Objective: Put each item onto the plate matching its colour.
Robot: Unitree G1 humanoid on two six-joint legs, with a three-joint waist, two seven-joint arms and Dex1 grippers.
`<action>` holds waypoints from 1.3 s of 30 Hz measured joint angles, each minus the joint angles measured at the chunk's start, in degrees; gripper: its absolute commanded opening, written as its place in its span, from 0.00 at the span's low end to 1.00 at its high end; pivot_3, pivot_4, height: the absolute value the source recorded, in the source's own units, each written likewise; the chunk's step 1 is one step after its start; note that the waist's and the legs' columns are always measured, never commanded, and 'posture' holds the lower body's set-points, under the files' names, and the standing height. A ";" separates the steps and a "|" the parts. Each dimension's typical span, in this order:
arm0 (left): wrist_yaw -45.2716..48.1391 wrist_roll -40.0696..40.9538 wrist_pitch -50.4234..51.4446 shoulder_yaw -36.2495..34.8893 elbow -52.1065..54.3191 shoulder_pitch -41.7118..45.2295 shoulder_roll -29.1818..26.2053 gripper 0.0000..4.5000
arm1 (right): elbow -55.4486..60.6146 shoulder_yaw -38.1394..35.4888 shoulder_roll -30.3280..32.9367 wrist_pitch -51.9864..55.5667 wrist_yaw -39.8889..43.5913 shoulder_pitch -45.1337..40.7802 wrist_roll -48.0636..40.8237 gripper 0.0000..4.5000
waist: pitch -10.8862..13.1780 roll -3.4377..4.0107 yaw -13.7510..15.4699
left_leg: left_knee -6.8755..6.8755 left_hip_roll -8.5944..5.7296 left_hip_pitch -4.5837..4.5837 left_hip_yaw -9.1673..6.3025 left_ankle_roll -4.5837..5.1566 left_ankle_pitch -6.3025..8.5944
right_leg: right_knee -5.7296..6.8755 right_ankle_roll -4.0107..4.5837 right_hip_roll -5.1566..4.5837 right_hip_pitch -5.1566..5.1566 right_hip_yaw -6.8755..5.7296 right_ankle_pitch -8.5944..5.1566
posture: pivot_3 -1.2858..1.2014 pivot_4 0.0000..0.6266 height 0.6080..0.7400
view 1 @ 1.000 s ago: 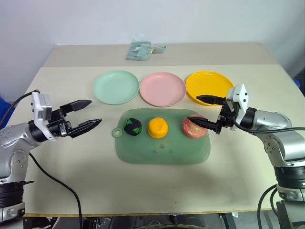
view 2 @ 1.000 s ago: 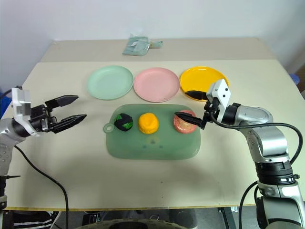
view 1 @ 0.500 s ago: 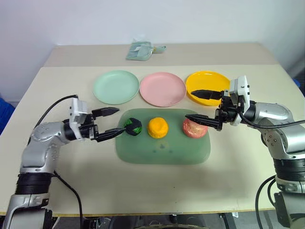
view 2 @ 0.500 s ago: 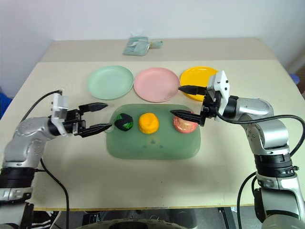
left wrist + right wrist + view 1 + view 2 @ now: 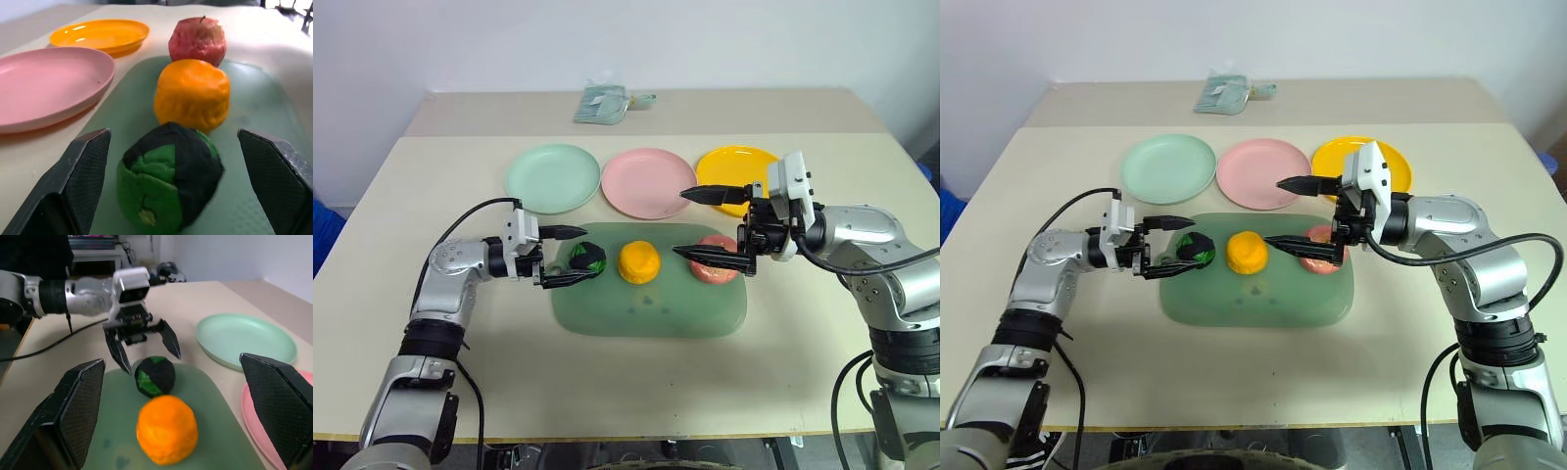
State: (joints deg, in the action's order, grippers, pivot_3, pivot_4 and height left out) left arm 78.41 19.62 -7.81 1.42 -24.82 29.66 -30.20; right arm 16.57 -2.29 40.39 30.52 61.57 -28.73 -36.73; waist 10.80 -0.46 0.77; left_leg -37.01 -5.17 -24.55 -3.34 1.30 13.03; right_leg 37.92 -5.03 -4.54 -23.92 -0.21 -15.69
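On the translucent green mat (image 5: 646, 299) lie a dark green-and-black ball (image 5: 590, 261), an orange fruit (image 5: 637, 261) and a pinkish-red apple (image 5: 717, 264) in a row. My left gripper (image 5: 588, 255) is open and level, its fingertips (image 5: 88, 166) on either side of the ball, not closed on it. My right gripper (image 5: 679, 223) hangs open above the mat between the orange fruit and the apple, and its lower finger crosses in front of the apple. Behind the mat stand the mint green plate (image 5: 551, 178), the pink plate (image 5: 648, 183) and the yellow plate (image 5: 732, 168), all bare.
A small green dustpan with a brush lies at the back of the table. The plates stand close together, just behind the mat's far edge. My left arm's black cable (image 5: 460, 220) loops over the table on the left.
My left gripper has swung right and down from the table's left side until its open fingers flank the ball. My right gripper has moved left and a little up, over the mat.
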 measured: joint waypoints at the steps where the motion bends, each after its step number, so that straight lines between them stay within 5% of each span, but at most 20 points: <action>1: -0.17 -0.64 -1.33 0.03 -1.03 0.35 0.29 0.95 | 0.00 0.00 -0.06 0.00 -0.31 0.03 0.00 1.00 | 0.00 0.00 -0.06 | 0.01 0.00 -0.01 0.00 0.00 0.00 | 0.00 0.00 0.00 -0.02 0.00 0.00 | 0.52 0.24 0.98; 7: 0.23 -2.76 -5.74 0.52 -5.72 0.48 2.55 0.95 | 0.04 -0.23 -0.06 -0.06 -1.00 1.56 -0.02 1.00 | 0.00 0.00 -0.09 | 0.01 0.00 -0.01 0.01 0.00 0.00 | 0.02 0.00 0.01 -0.04 0.00 0.00 | 0.52 0.24 0.98; 10: 0.60 -3.38 -6.68 1.66 -6.88 0.49 3.56 0.77 | 0.05 -0.24 -0.06 -0.43 -1.01 1.56 -0.01 1.00 | 0.00 0.00 -0.09 | 0.01 0.00 -0.01 0.00 0.01 0.00 | 0.02 -0.01 0.01 -0.03 0.00 0.00 | 0.52 0.24 0.98; 14: 1.11 -3.37 -6.96 1.82 -7.82 1.24 4.15 0.36 | 0.04 -0.24 -0.06 -0.64 -1.15 1.56 0.00 1.00 | 0.00 0.00 -0.04 | -0.01 0.00 -0.01 0.00 0.01 0.00 | 0.02 -0.02 0.01 -0.01 0.00 0.01 | 0.52 0.24 0.98; 25: -5.51 -0.23 -5.21 -5.21 -10.39 5.22 3.84 0.36 | 0.04 -0.34 -2.23 -0.73 -5.34 0.69 0.09 1.00 | 0.01 -0.02 -0.06 | -0.03 0.00 -0.01 -0.01 0.00 -0.01 | 0.08 -0.03 0.03 -0.06 -0.01 0.02 | 0.52 0.24 0.98; 39: -51.60 -11.98 -13.67 -11.26 -43.31 28.18 5.85 0.36 | -5.05 4.38 -17.55 -7.55 -20.73 -6.47 10.87 1.00 | -0.03 -0.10 -0.18 | -0.12 -0.12 -0.34 0.07 -0.25 -0.18 | 0.23 -0.16 0.04 -0.43 -0.03 0.09 | 0.52 0.24 0.98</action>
State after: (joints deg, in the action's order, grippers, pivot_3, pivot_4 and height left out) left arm 26.81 7.64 -21.48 -9.84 -68.13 57.84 -24.35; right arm 11.52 2.08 22.84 22.97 40.84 -35.20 -25.85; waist 10.78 -0.56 0.59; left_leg -37.14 -5.28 -24.89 -3.26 1.06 12.85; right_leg 38.15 -5.19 -4.50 -24.35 -0.24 -15.60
